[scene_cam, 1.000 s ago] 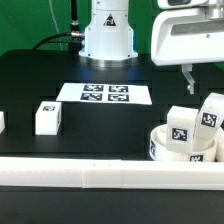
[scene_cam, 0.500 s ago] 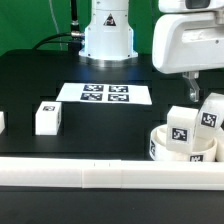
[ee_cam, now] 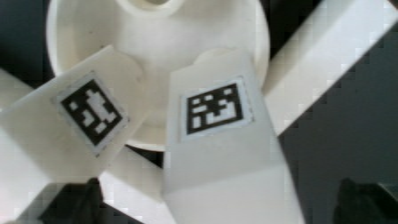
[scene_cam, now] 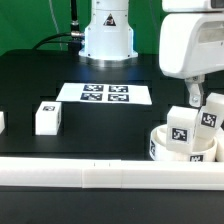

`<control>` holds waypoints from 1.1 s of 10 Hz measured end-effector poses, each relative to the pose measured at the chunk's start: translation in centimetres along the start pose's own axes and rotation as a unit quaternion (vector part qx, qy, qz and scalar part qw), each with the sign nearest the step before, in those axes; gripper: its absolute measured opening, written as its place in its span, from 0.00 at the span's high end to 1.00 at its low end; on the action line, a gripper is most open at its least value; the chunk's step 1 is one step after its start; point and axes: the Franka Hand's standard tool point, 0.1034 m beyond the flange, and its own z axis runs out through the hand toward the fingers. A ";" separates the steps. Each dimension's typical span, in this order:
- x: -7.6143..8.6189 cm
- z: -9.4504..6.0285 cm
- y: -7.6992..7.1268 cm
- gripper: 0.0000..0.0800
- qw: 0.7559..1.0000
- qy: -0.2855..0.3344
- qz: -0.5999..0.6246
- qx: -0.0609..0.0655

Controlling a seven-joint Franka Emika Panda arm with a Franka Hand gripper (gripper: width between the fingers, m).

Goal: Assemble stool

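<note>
The round white seat disc [scene_cam: 165, 148] lies at the exterior view's lower right. Two tagged leg blocks [scene_cam: 181, 128] [scene_cam: 211, 116] lean on it. A third leg block [scene_cam: 47, 117] stands alone on the black table toward the exterior view's left. My gripper [scene_cam: 194, 100] hangs just above the two leaning blocks. In the wrist view the seat disc [ee_cam: 160, 50] lies under both blocks [ee_cam: 86, 108] [ee_cam: 219, 110]. My gripper [ee_cam: 217, 205] is open, its dark fingers [ee_cam: 68, 203] wide apart on either side of the nearer block, not touching it.
The marker board [scene_cam: 105, 94] lies flat mid-table in front of the robot base [scene_cam: 107, 35]. A long white rail [scene_cam: 100, 176] runs along the front edge. A white piece [scene_cam: 2, 121] is cut off at the exterior view's left edge.
My gripper has moved slightly lower, staying above the two leaning leg blocks. The parts have not moved.
</note>
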 end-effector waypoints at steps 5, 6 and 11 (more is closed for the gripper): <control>-0.4 0.4 0.1 0.33 0.999 -0.004 -0.040 -0.003; -0.4 0.4 0.1 0.56 0.999 -0.004 -0.039 -0.003; -0.4 0.4 0.1 0.58 0.996 -0.002 0.092 -0.001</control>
